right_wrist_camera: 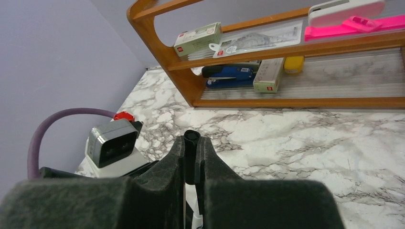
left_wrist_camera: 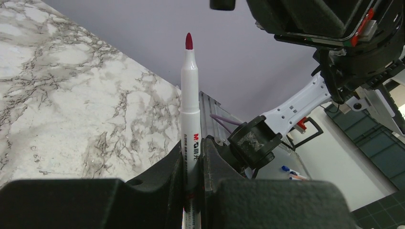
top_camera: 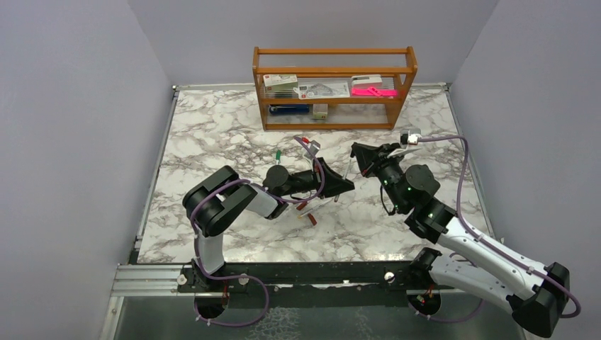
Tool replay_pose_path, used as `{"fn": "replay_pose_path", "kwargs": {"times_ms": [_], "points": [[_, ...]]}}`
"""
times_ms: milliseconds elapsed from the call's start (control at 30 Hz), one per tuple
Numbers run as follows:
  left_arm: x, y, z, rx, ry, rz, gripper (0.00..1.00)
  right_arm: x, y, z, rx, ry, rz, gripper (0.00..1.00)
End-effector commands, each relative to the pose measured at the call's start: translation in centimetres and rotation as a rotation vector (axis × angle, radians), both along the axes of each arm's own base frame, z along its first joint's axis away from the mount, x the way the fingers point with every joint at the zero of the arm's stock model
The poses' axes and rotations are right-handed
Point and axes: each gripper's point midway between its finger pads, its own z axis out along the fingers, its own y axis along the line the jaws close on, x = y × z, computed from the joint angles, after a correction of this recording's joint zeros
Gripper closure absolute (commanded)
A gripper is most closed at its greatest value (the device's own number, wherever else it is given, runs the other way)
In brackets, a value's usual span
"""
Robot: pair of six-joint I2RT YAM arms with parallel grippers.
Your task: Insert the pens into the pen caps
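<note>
left jaws clamped on red-tipped pen (uncapped), right jaws pinching black cap, both facing each other over desk.

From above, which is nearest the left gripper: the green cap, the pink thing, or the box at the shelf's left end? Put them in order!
1. green cap, on the table left of the left gripper.
2. pink thing, middle shelf, right side.
3. box, middle shelf, left end.
</note>
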Motion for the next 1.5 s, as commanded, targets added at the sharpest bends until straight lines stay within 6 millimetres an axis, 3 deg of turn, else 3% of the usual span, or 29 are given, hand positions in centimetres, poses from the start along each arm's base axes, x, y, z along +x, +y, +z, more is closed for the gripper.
{"fn": "replay_pose_path", "kwargs": {"times_ms": [0,800,1200,1467], "points": [[-1.9,1.1,6.5,-0.198,-0.232,-0.022,1.0,0.3,0.3,-0.4,-0.01,-0.003,0.003,0.99],[-1.2,0.8,6.2,-0.198,-0.22,-0.002,1.0,-0.3,1.1,-1.8,0.012,0.037,0.054,0.99],[0.3,0.1,8.8,-0.251,-0.254,-0.003,1.0,-1.4,1.3,-4.7,0.032,0.122,0.091,0.99],[0.8,0.5,8.7,-0.25,-0.255,0.006,1.0,-1.5,0.4,-4.1,0.015,0.101,0.065,0.99]]}}
